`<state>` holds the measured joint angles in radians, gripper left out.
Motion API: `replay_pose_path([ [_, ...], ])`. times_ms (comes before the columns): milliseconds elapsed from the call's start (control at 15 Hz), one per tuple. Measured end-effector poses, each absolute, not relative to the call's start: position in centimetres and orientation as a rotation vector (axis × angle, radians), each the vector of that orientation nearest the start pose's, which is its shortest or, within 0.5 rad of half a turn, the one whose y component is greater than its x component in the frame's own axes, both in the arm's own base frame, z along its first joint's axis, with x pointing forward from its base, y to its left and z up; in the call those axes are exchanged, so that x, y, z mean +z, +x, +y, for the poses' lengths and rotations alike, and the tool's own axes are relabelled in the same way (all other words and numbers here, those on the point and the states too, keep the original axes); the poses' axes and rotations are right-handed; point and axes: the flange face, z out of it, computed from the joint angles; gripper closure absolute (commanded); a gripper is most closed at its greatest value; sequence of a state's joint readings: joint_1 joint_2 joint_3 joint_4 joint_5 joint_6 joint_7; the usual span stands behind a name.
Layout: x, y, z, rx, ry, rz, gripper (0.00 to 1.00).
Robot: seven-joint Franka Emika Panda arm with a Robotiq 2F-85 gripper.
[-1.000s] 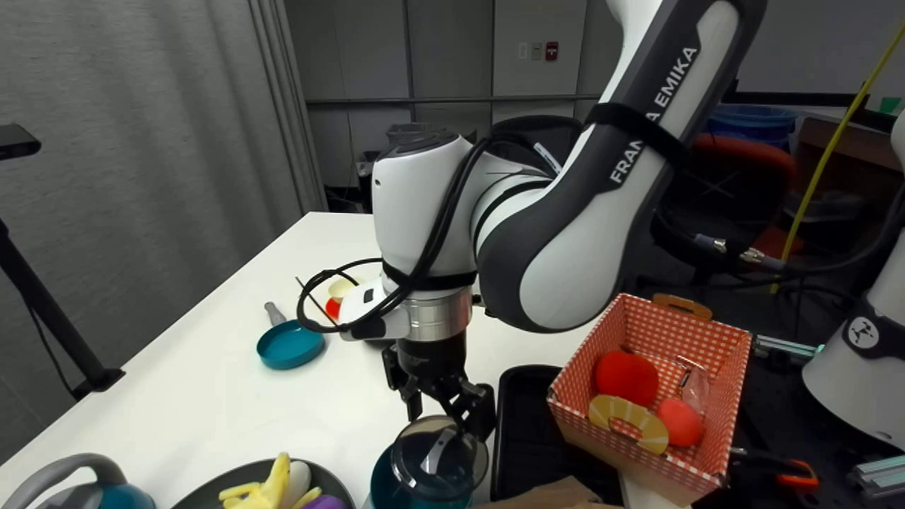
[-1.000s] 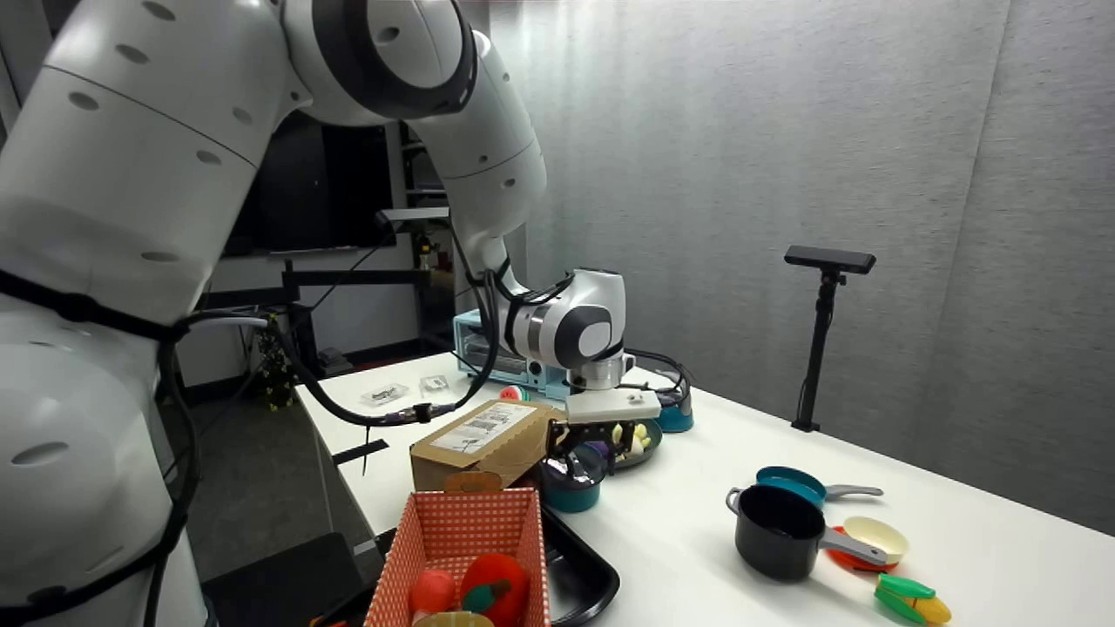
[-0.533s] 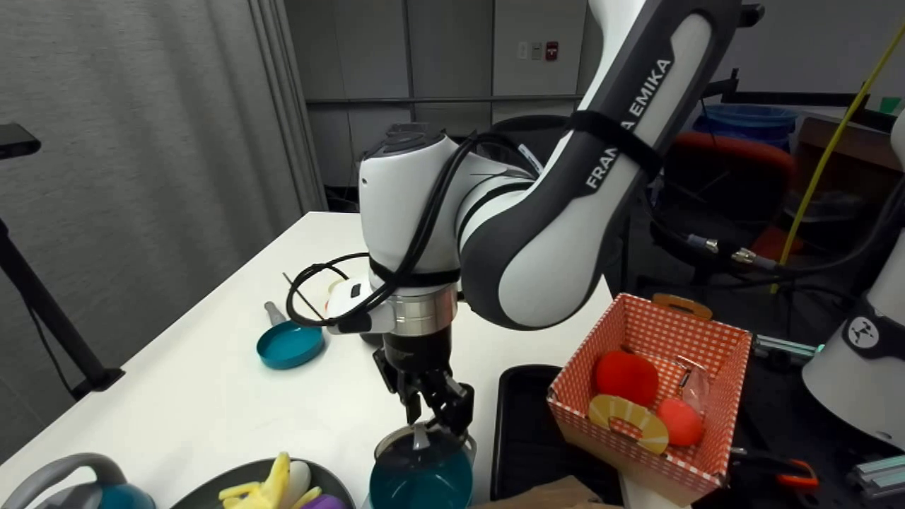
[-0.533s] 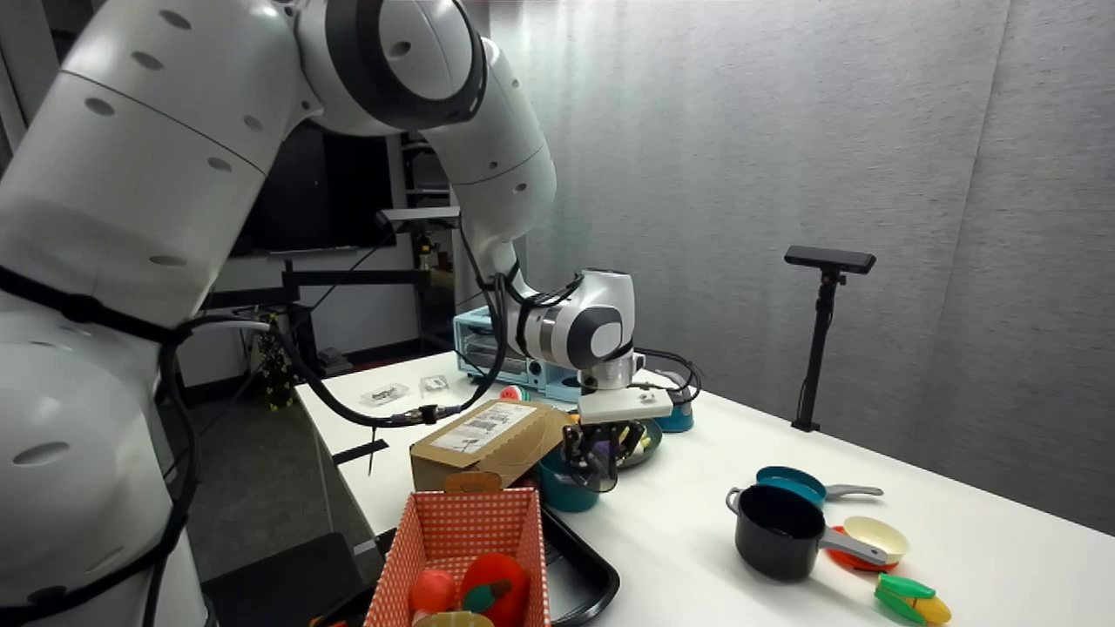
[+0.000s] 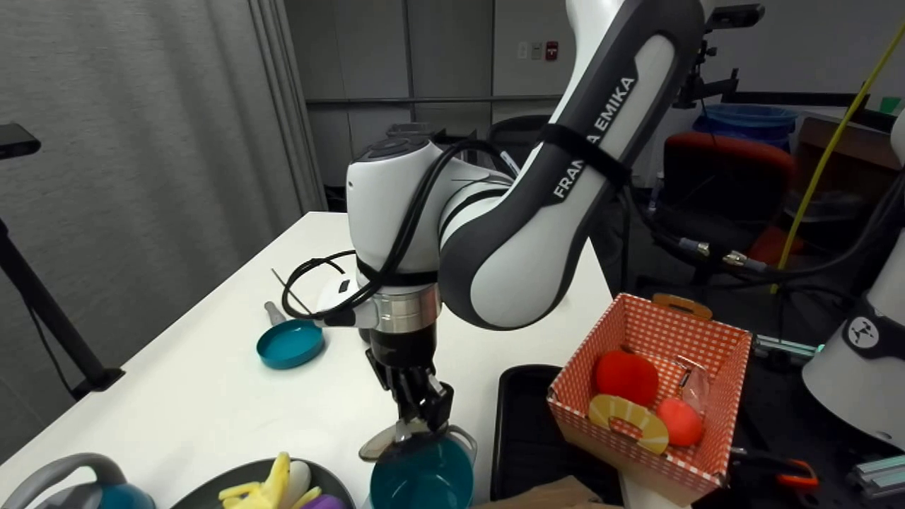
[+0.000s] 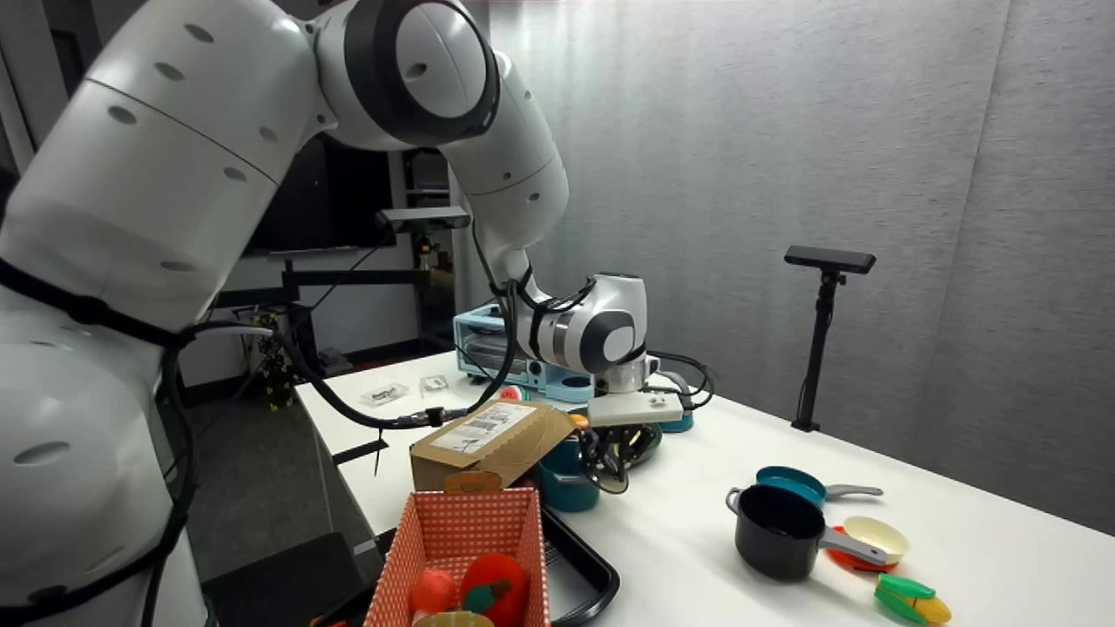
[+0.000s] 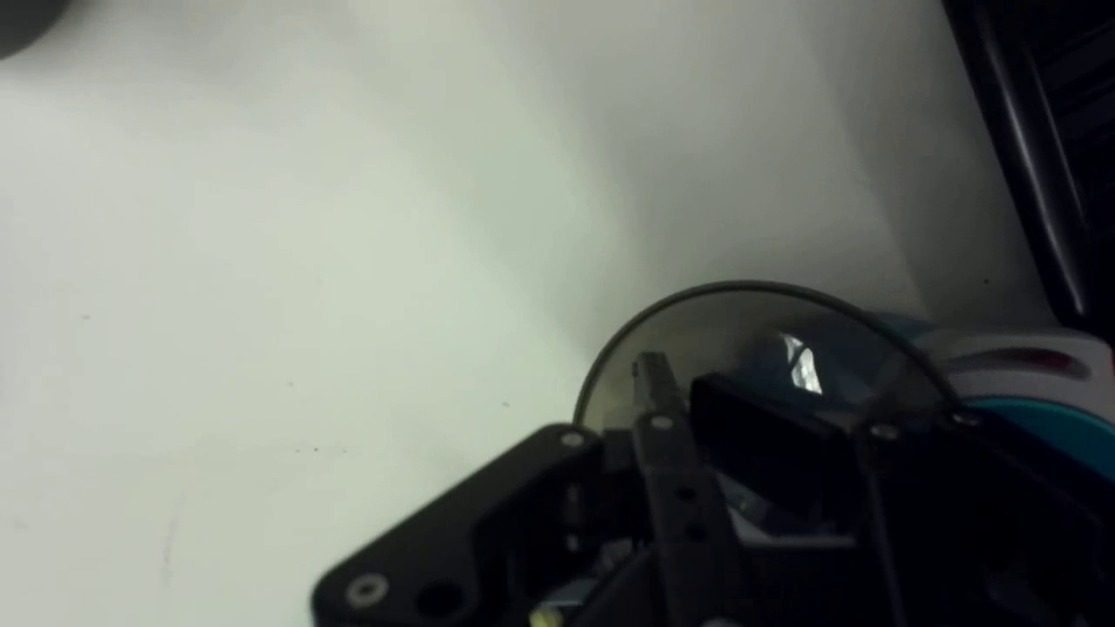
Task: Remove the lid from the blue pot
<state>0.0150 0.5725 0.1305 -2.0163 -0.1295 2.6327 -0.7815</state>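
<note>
Dark domed glass lid (image 7: 758,341) off round teal-blue pot (image 6: 571,496).
End effector (image 7: 684,383) pinches it; carry well clear, then lower level.

On the worktop (image 5: 212,396) I count one blue pot (image 6: 568,498) and one black saucepan (image 6: 771,544). I see one glass lid (image 7: 749,335), one claw (image 7: 679,376), one teal frying pan (image 5: 290,345), one cream bowl (image 6: 875,535), one toy corn cob (image 6: 913,599), one toaster oven (image 6: 479,344), one black tray (image 5: 527,424), one cardboard box (image 6: 523,448), and one gingham box (image 6: 475,522) with two red toys (image 6: 505,573) (image 6: 433,591) inside.
</note>
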Motion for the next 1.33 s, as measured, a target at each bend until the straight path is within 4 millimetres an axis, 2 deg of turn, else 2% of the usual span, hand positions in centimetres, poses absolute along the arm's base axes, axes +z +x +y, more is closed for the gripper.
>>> replay_pose_path([
  [333,18.4,61.0,9.3,-0.129,-2.81,-1.45,0.97],
  [733,21.9,62.5,8.5,-0.222,-2.888,-1.345,0.97],
  [1000,23.2,62.8,7.7,-0.253,-2.925,-1.286,0.97],
  [1333,24.9,62.9,7.6,-0.292,-2.963,-1.202,0.97],
])
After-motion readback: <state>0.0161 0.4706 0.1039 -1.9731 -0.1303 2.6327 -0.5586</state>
